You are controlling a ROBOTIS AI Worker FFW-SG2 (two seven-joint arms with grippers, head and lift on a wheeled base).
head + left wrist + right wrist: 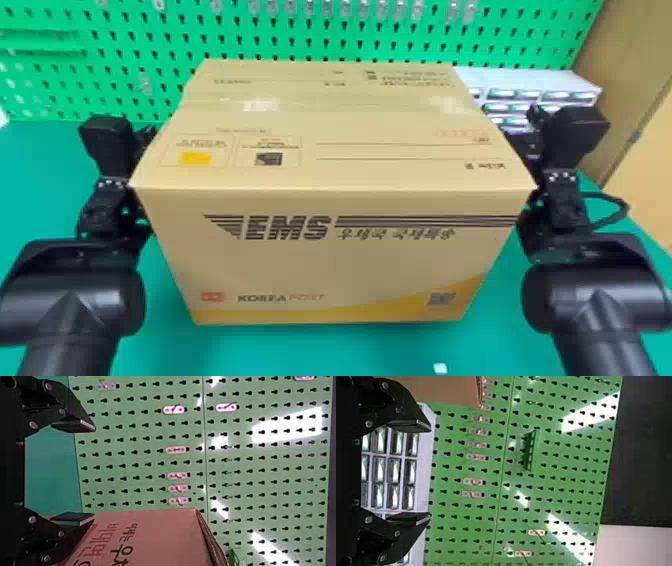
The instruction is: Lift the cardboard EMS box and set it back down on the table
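The tan cardboard EMS box (pixel 330 260) stood upright between the left black two-fingered hand (pixel 144 140) and the right black two-fingered hand (pixel 525 145), its printed lid uppermost, though whether its base touched the green tabletop (pixel 45 200) could not be told. Both hands had their flat fingers spread apart. Behind the box rose a green perforated pegboard (pixel 300 42), with a white-framed drawer unit (pixel 580 82) before it.

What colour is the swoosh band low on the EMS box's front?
Yellow, on the tan EMS box; the head view shows it best.
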